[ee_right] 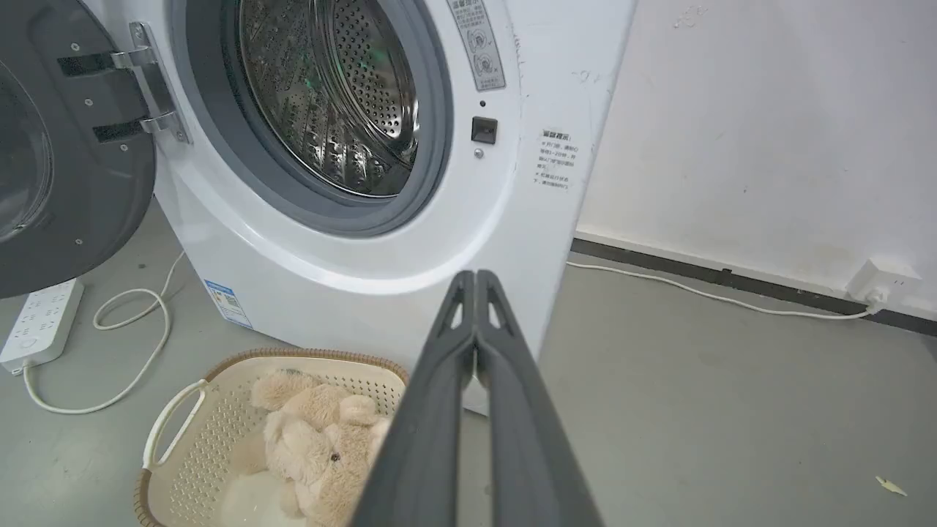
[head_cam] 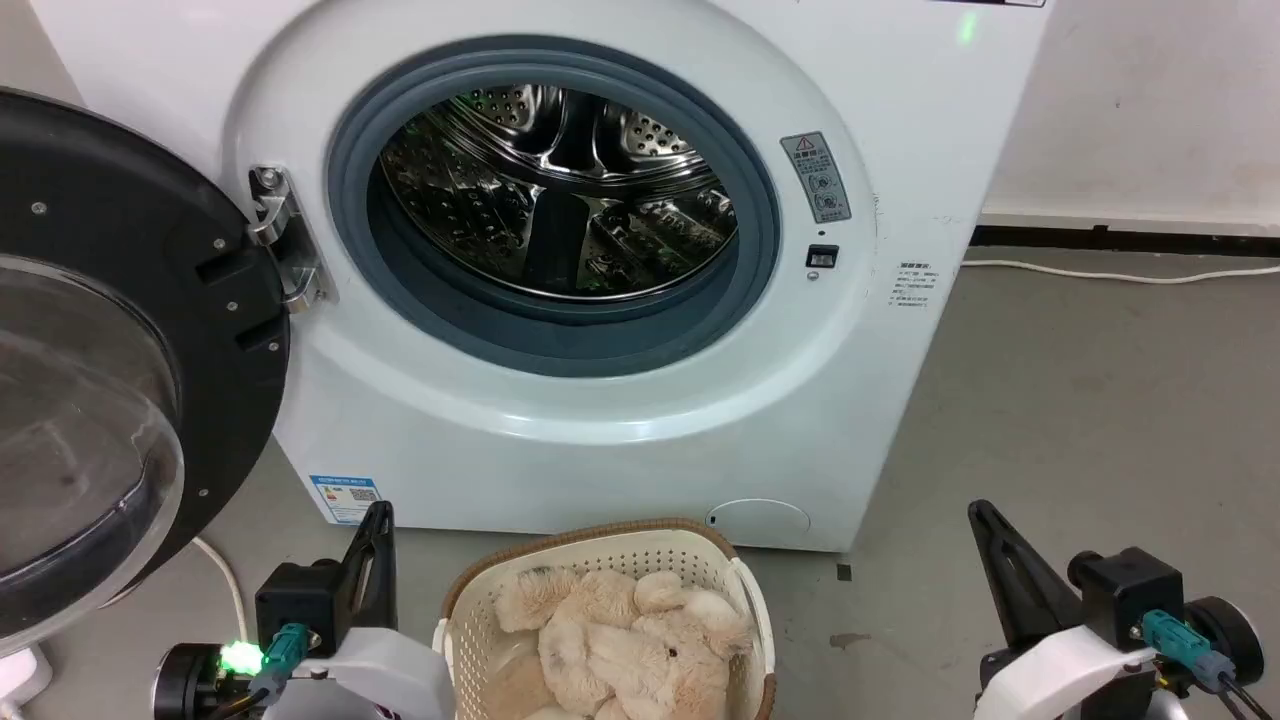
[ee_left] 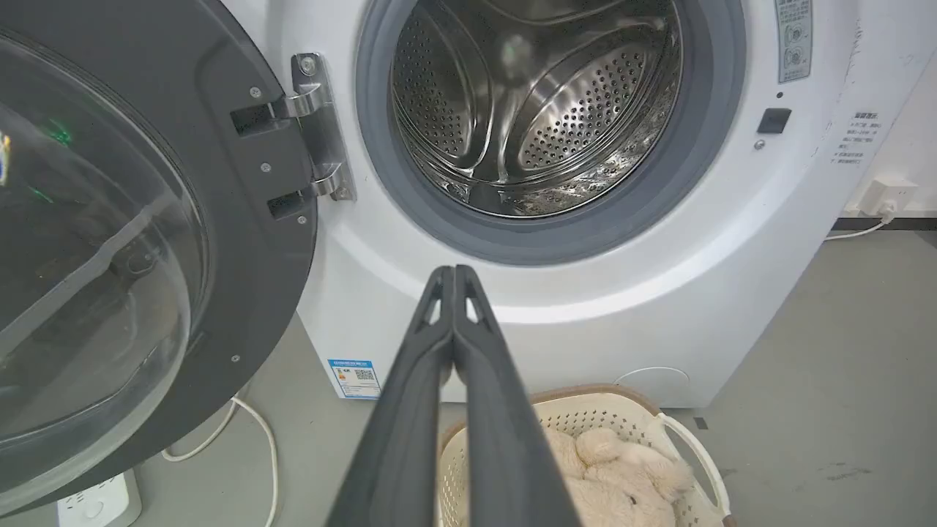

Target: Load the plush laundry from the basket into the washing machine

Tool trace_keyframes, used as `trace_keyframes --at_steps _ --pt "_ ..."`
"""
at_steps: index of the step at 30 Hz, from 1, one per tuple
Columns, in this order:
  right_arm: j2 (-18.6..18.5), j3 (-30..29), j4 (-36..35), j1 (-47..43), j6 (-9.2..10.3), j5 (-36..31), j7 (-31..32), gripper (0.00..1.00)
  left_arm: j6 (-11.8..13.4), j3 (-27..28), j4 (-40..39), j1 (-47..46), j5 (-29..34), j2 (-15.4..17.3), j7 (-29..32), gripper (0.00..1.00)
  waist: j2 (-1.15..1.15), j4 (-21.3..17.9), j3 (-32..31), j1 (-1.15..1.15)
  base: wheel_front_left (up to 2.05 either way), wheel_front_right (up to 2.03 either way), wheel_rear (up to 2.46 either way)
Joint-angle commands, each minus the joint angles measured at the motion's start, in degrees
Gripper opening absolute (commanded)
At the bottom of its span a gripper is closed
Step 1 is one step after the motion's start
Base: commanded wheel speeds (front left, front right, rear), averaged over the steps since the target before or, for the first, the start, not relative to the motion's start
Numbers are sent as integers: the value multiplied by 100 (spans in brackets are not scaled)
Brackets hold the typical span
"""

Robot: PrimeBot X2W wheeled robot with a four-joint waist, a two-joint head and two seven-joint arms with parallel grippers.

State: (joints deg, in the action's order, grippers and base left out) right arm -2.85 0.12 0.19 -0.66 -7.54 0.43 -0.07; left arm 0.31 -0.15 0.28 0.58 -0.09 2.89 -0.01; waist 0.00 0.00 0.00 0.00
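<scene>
Before my dark-fingered left hand (ee_left: 454, 272) the washing machine (head_cam: 600, 440) is white, its door ring (head_cam: 352, 200) grey, drum (head_cam: 480, 200) shiny perforated steel, door (head_cam: 120, 190) black-framed. The basket (head_cam: 600, 548) is cream, hole-dotted, brown-rimmed; the plush laundry (head_cam: 620, 640) beige.

White front-loading washing machine (head_cam: 620, 440): glossy smooth casing; shiny perforated steel drum (head_cam: 470, 210); matt grey rubber door ring (head_cam: 560, 340). Cream perforated plastic basket (head_cam: 620, 555), smooth. Beige plush toy (head_cam: 620, 650): fluffy pile cloth.

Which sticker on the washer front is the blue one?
The blue sticker at the lower left corner of the washing machine, below the door hinge. The grey warning label and printed text sit right of the drum opening.
</scene>
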Motion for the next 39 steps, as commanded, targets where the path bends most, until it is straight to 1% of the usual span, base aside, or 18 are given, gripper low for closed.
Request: trace_keyframes --at_steps 1,39 --pt "-3 -12 -19 66 5 -43 7 0 -31 15 -28 -58 9 -2 1 0 0 0 0 0 0 0 0" --pt "-3 -12 -19 66 5 -43 7 0 -31 15 -28 -58 9 -2 1 0 0 0 0 0 0 0 0"
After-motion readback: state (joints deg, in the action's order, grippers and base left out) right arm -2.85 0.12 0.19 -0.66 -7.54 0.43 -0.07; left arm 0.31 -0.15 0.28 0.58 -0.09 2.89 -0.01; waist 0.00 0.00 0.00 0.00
